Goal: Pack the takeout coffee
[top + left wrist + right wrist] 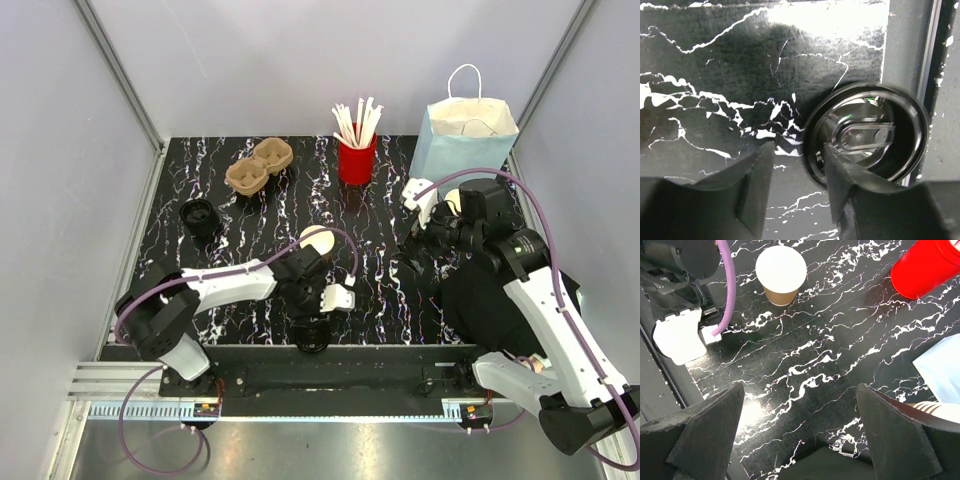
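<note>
The takeout coffee (316,240) is a small tan paper cup standing upright mid-table; in the right wrist view the cup (781,272) has a white top. My left gripper (311,318) hangs just in front of it, over a black plastic lid (312,337) at the table's front edge. In the left wrist view the left gripper (797,155) has its jaws partly closed with the lid's left rim between them, and the right finger (840,175) overlaps the left rim of the lid (875,132). My right gripper (425,215) stands wide open right of the cup, and in its own view the right gripper (800,430) is empty.
A pale blue paper bag (463,135) stands open at the back right. A red cup of white sticks (357,150) is beside it. A brown pulp cup carrier (260,165) and a black stack of lids (200,215) sit at the back left.
</note>
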Available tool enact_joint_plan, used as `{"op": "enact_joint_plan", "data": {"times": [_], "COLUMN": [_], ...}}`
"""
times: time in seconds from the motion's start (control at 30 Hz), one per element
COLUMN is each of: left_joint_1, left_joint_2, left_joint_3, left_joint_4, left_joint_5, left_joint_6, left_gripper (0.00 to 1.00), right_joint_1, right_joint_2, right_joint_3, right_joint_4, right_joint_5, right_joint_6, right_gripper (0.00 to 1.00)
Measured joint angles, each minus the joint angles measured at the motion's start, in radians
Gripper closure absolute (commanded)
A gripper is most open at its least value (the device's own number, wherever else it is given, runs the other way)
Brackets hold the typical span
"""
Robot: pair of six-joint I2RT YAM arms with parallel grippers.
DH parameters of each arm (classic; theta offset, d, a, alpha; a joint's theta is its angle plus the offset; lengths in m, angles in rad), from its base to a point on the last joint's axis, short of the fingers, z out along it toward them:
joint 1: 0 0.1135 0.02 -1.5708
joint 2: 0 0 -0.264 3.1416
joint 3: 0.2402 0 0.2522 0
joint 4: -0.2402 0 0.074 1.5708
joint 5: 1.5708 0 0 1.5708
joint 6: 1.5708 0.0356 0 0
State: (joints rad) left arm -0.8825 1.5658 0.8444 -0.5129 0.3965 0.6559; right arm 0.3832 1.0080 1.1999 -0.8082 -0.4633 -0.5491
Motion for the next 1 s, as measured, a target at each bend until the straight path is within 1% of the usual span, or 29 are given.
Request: {"op": "enact_joint_plan", "data": {"times": [0.1,0.13,0.2,0.23,0.37,0.43,0.6,0.73,0.83,0.93,1.0], "left_joint_1": [-0.017,-0.022,-0.032,-0.036,-0.042,-0.042,-0.042,-0.016,0.050,0.151,0.241], "left_joint_2": [0.013,0.018,0.026,0.028,0.032,0.032,0.032,0.012,-0.037,-0.100,-0.144], "left_joint_3": [0.010,0.016,0.026,0.028,0.033,0.034,0.040,0.072,0.147,0.243,0.307], "left_joint_4": [0.000,0.000,-0.006,-0.008,-0.009,-0.010,-0.029,-0.103,-0.166,-0.198,-0.201], "left_joint_5": [-0.018,-0.021,-0.026,-0.026,-0.029,-0.027,-0.023,0.028,0.117,0.227,0.321], "left_joint_6": [0.000,0.000,-0.001,-0.001,0.000,0.000,0.010,0.032,0.047,0.054,0.051], "left_gripper": [0.66,0.73,0.79,0.85,0.96,1.00,1.00,1.00,1.00,1.00,1.00], "right_joint_1": [0.000,0.000,0.000,0.000,0.000,0.000,-0.001,-0.001,-0.001,-0.002,-0.002], "right_joint_2": [-0.006,-0.008,-0.010,-0.010,-0.011,-0.010,-0.005,0.008,0.018,0.034,0.045], "right_joint_3": [0.000,0.000,0.000,0.000,0.000,0.001,0.021,0.045,0.046,0.049,0.057], "right_joint_4": [0.000,0.001,0.002,0.002,0.001,0.000,-0.006,-0.008,-0.013,-0.023,-0.025], "right_joint_5": [0.001,0.002,0.002,0.002,0.003,0.002,-0.002,-0.031,-0.080,-0.140,-0.186], "right_joint_6": [0.000,0.000,0.000,0.000,0.000,0.000,-0.002,-0.005,-0.013,-0.023,-0.027], "right_gripper": [0.00,0.00,0.00,0.00,0.00,0.00,0.00,0.00,0.00,0.00,0.00]}}
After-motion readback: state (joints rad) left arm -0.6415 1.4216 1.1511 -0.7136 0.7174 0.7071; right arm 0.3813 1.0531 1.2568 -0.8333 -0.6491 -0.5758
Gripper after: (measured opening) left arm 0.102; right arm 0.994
